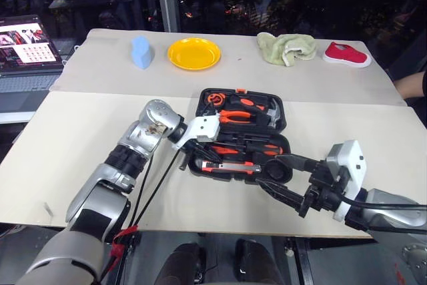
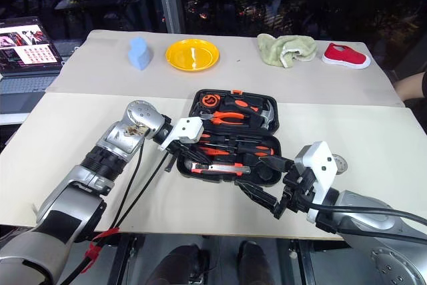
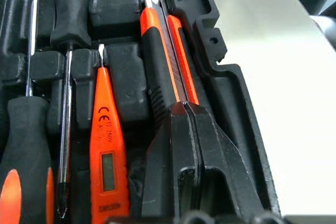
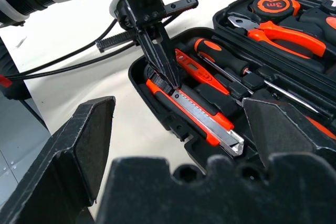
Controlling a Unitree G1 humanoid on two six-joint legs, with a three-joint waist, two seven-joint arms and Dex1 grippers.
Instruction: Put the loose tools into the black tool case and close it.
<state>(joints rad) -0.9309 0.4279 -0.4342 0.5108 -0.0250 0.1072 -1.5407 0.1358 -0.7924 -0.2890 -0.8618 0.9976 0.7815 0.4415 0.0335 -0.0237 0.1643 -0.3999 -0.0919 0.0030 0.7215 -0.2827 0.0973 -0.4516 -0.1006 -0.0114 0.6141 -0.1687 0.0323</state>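
Tool case: the black tool case (image 1: 240, 131) lies open near your worktop's (image 1: 80, 145) front edge.
Utility knife: the orange-and-black utility knife (image 4: 197, 114) sits in the front half.
Left tool (image 4: 167, 80): clenched, tips on the knife.
Right tool (image 1: 283, 177): released, beside the case.

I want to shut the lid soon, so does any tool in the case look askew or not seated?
The utility knife at the front edge of the black tool case lies slightly aslant, its blade end seeming to ride up. The shut left gripper presses on it. The tester screwdriver looks seated.
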